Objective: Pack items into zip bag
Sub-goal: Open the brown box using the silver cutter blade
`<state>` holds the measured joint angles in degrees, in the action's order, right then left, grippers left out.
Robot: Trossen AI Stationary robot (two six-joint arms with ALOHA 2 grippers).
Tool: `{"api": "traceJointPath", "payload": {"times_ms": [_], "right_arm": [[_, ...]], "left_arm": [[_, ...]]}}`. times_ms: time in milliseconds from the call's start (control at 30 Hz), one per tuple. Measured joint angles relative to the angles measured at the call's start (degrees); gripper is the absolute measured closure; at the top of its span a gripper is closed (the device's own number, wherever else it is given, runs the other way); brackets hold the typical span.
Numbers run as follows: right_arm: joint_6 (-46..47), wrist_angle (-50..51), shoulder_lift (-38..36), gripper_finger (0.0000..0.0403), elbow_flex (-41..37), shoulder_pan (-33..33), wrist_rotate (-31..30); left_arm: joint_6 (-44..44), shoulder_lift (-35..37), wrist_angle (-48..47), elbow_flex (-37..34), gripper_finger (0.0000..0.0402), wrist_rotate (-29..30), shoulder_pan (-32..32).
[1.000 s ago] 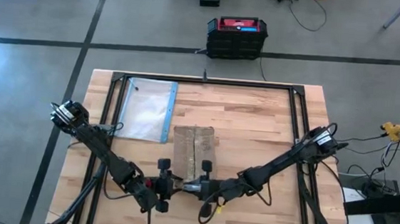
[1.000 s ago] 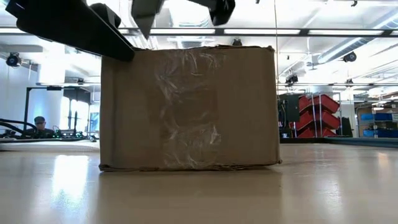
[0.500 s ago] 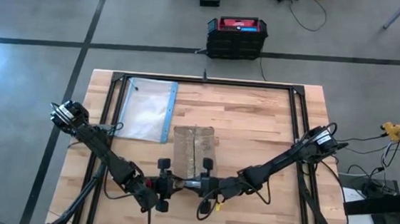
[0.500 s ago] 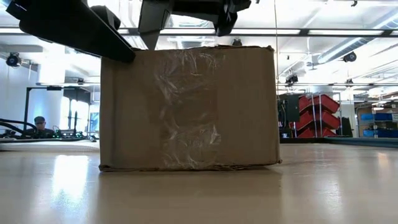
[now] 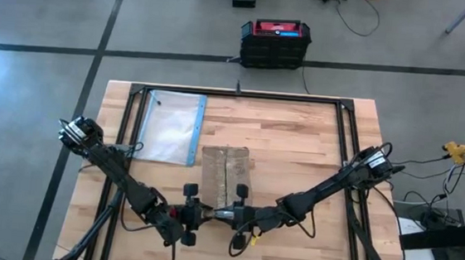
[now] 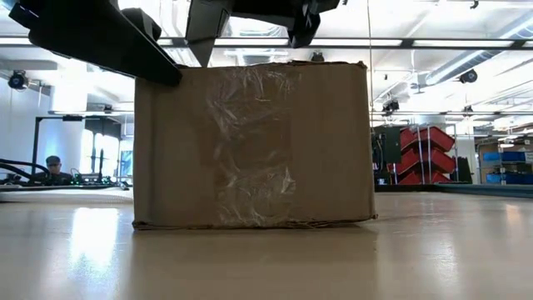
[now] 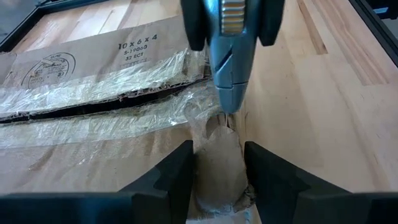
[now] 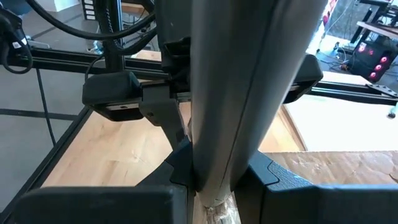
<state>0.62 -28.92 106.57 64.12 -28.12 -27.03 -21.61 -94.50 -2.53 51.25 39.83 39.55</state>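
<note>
The brown cardboard box (image 5: 225, 175) lies flat at mid-table, clear tape along its top seam (image 7: 93, 106). The zip bag (image 5: 170, 127) lies flat at the far left, its blue strip toward the box. The items do not show. My right gripper (image 5: 226, 215) is at the box's near end, shut on a slim grey tool (image 7: 231, 56). My left gripper (image 7: 217, 177) faces it from the left, closed. Its fingers stand on either side of a crumpled tape flap (image 7: 217, 155) at the box's near end. My right gripper pinches the grey tool's body (image 8: 217, 168) between its two fingers, coming nearly level from the table's right. The tool runs on past the fingers, and its tip (image 7: 229, 111) slants down onto the taped seam at the box's near end. My left gripper has the tape flap between its fingers (image 7: 177, 174).
A black frame (image 5: 235, 94) runs around the table top. Bare wood lies to the right of the box and along the near edge. In the low view the box (image 6: 250, 142) fills the middle, and a person sits in the room far behind it.
In the low view the dark gripper parts above the box's top edge have shifted a little. Neither arm has travelled across the table, and the box and the bag lie where they were.
</note>
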Motion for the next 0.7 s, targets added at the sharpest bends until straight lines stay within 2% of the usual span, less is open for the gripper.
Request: {"api": "traceJointPath", "payload": {"times_ms": [300,467,700], "right_arm": [[0.7,5.5,-2.3,0.0352,0.0,-1.0,-0.4],[1.7,10.2,-3.3,0.0352,0.0,-1.9,-4.2],[2.0,11.9,-3.6,0.0352,0.1,-3.2,-6.2]], "left_arm": [[0.1,0.0,-0.6,0.0,0.0275,0.0,0.0],[0.1,0.0,-1.4,0.0,0.0276,0.1,-0.1],[-0.5,0.0,-0.6,-1.0,0.0281,0.2,-0.1]]}}
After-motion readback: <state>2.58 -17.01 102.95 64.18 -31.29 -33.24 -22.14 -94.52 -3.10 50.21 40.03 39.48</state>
